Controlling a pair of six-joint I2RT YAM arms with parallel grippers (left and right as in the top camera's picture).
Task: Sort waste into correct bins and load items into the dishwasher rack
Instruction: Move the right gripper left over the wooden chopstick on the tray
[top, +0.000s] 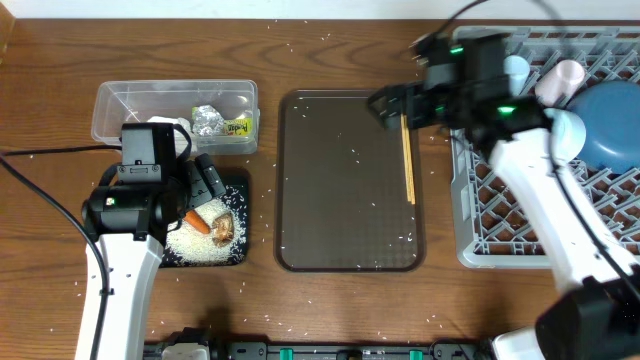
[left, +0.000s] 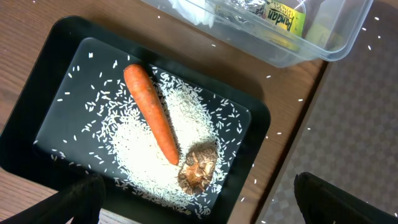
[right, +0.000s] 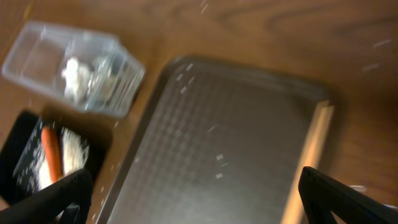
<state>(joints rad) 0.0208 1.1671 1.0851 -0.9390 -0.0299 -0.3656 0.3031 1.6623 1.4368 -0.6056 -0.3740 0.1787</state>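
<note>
The black tray (left: 56, 81) holds an orange carrot (left: 151, 113), a brown food lump (left: 198, 168) and loose rice (left: 143, 155). My left gripper (left: 199, 208) hangs open well above its far edge, with nothing between the fingers. Behind it the clear tub (top: 120, 110) contains a foil ball (top: 208, 120), a green-yellow packet (top: 237, 127) and a white napkin (right: 78, 73). Wooden chopsticks (top: 408, 160) lie along the right side of the brown serving tray (top: 330, 190). My right gripper (top: 390, 105) is open above that tray's far right corner. A dark-blue plate (top: 612, 125) stands in the grey rack (top: 500, 220).
Cups (top: 515, 70) and a white bowl (top: 567, 130) sit in the rack beside the plate. Stray rice grains dot the wooden table (top: 330, 40) and the serving tray. The right wrist view is blurred.
</note>
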